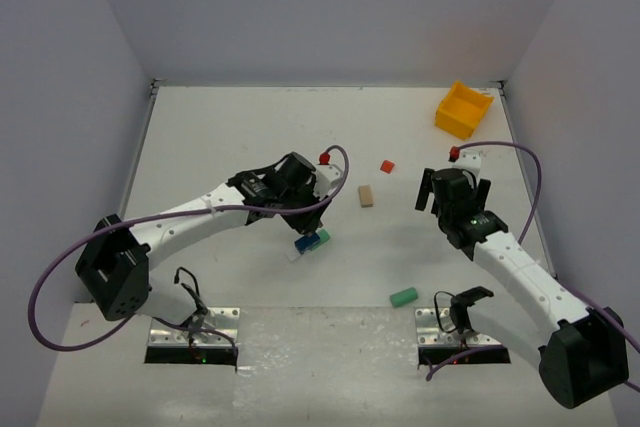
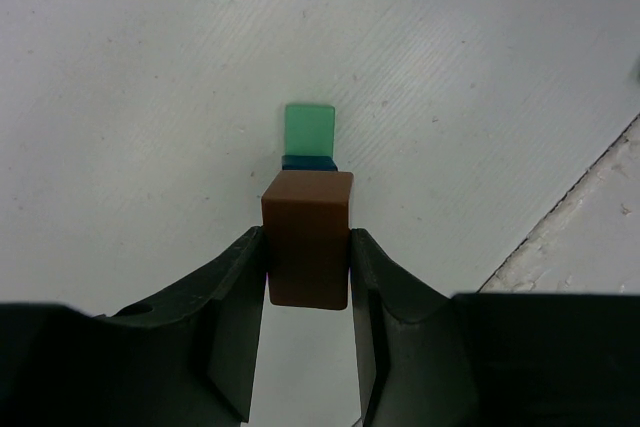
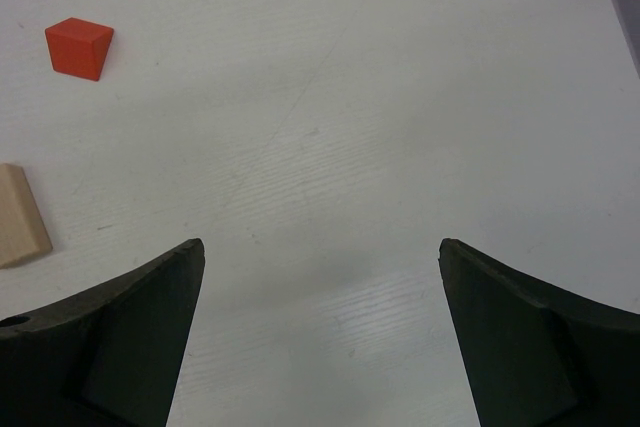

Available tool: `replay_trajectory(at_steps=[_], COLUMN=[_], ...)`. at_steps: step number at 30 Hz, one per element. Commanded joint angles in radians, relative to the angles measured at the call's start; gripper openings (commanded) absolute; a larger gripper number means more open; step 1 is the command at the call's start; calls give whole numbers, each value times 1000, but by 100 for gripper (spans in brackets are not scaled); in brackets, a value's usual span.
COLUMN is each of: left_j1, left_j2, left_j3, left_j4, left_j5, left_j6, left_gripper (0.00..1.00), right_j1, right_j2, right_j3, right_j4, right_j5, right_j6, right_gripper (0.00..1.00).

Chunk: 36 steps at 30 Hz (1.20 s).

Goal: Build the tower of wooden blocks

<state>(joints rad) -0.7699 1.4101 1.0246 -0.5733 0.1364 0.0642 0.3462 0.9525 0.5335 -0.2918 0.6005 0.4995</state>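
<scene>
left gripper (image 2: pixel 308 272) is clamping a brown block (image 2: pixel 308 237) just above the tower (image 1: pixel 311 241) in the middle of the table (image 1: pixel 230 127), right gripper (image 3: pixel 322 267) is hanging wide open and empty; risk I'm seeing: block sitting off-centre over the blue top (image 2: pixel 309 129), so releasing skewed is likely toppling it

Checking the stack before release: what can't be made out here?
Top external: brown block held by the left gripper, hidden under its wrist.
Left wrist: tower below the blue block, covered by the brown block; contact unclear.
Right wrist: tan block, cut by left edge.
</scene>
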Motion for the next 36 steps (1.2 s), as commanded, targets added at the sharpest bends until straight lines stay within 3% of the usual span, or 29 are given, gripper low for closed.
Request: replay_trajectory(at_steps=[1, 9, 36], left_j1=[-25, -52, -109], left_j2=[-19, -33, -73], left_j3=[-12, -64, -151], left_j4=[41, 88, 164], left_j5=[-52, -130, -171], left_j6=[-9, -11, 25], left_gripper=[0, 0, 0], right_j1=[-6, -7, -6], right_j2=[-27, -18, -21], right_j3=[-7, -3, -6], right_j4=[13, 13, 14], right_j5=[39, 42, 20], right_j6=[19, 22, 17], right_gripper=[99, 99, 99])
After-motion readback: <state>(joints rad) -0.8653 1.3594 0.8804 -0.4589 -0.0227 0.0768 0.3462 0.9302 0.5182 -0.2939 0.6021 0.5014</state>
